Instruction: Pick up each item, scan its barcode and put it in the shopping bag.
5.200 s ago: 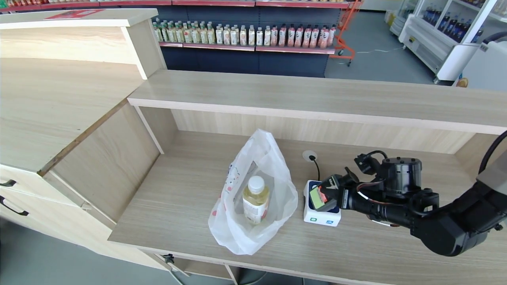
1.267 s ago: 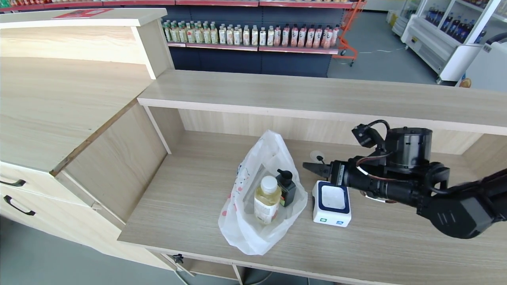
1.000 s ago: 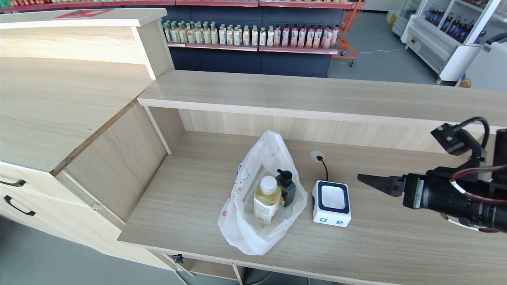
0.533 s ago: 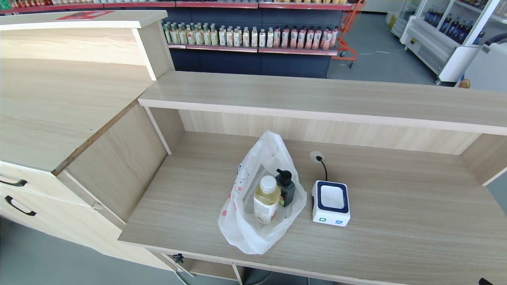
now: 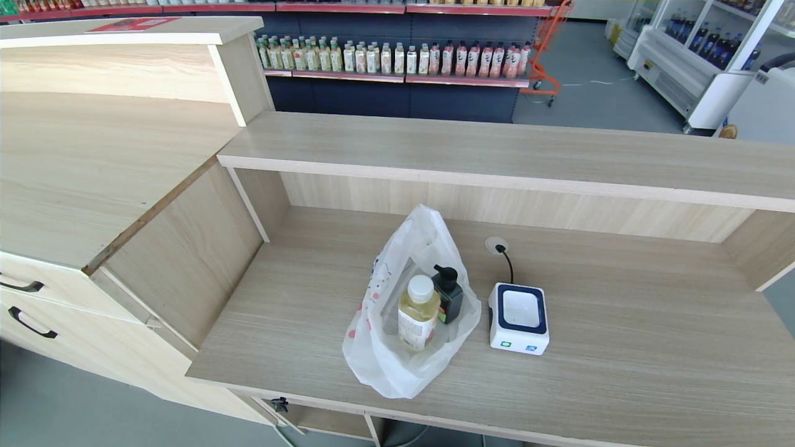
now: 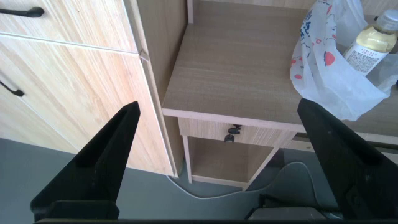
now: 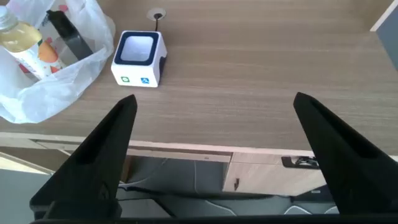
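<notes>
The white shopping bag (image 5: 404, 347) stands open on the counter (image 5: 621, 347). A yellow drink bottle (image 5: 417, 313) and a black pump bottle (image 5: 448, 293) stand upright inside it. To the right of the bag sits the white barcode scanner (image 5: 519, 318), its cable running back to a hole in the counter. My right gripper (image 7: 214, 98) is open and holds nothing, hanging off the counter's front edge, facing the scanner (image 7: 138, 57) and the bag (image 7: 50, 81). My left gripper (image 6: 217, 107) is also open with nothing in it, above counter height beyond the counter's left front corner, the bag (image 6: 329, 74) off to one side.
A raised wooden ledge (image 5: 497, 149) runs along the back of the counter. A taller cabinet (image 5: 93, 174) with drawers (image 6: 56, 74) borders it on the left. Store shelves of bottles (image 5: 397, 56) stand behind. Bare counter lies right of the scanner.
My right arm held the black pump bottle over the scanner, then let it go in the bag. The arm has since pulled back right and out of the head view.
</notes>
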